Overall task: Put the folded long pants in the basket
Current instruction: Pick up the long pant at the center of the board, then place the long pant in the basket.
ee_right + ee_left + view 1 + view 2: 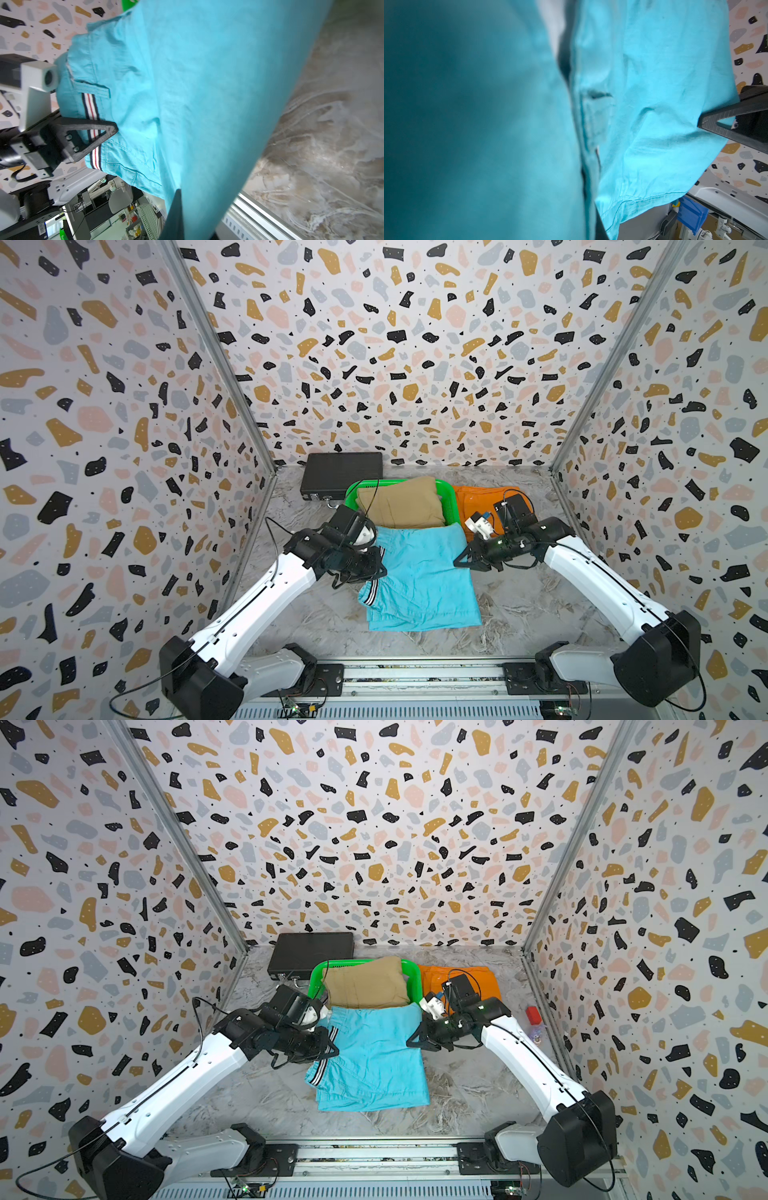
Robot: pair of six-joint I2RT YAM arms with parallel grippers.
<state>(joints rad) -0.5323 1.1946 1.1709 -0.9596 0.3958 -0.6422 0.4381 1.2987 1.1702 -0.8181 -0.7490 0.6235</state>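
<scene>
Left gripper (114, 129) first: its fingers (89, 124) are pressed together on the striped trim of the turquoise pants (419, 572). The right gripper (460, 561) is pinching the opposite side edge. So we've got the cloth slung between the two arms, its far edge right at the basket's (352, 490) near rim and hiding it, the rest trailing toward us over the table (519, 614).

What could bite us here? Both pinches sit at the very edges, so we judge the middle could sag and the fold could fall open as we carry it over. The trailing hem could snag the basket's near rim if we don't go high enough. And the tan pants (401, 506) already fill the basket, mounded above the rim, so a sloppy drop may slide right off.

Room to move: the orange pants (478, 497) lie just beside the basket on its right, under the right wrist, so a low sweep could drag them. A black box (340, 477) sits close behind the basket's left corner. The table on the near side is our open ground.
</scene>
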